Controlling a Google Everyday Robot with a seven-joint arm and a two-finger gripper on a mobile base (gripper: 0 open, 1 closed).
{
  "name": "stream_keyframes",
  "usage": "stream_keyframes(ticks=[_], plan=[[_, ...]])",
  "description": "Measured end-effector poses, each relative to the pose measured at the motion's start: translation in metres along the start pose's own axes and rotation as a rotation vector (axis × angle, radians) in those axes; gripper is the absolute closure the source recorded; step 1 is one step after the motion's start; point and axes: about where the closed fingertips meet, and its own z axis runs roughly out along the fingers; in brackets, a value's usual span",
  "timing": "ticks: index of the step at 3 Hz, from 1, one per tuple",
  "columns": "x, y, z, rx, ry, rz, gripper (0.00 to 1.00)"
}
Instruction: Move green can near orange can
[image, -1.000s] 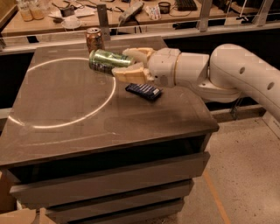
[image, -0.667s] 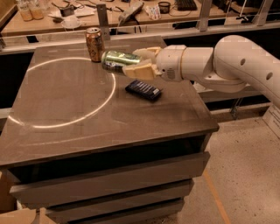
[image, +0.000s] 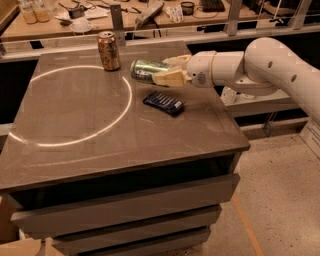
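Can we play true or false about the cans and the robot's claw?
The claw is holding the green can. True.
The green can stands upright. False: it lies sideways in the claw.
The orange can stands upright on the table. True.
The two cans touch. False: there is a gap between them.
The dark blue packet is in the claw. False: it lies flat on the table.
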Motion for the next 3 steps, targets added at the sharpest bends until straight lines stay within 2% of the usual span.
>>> stream_keyframes(ticks=[2, 3], plan=[[-0.003, -0.040, 0.026, -0.052, 0.036, -0.006, 1.00], [-0.005, -0.056, 0.053, -0.077, 0.033, -0.002, 1.00]])
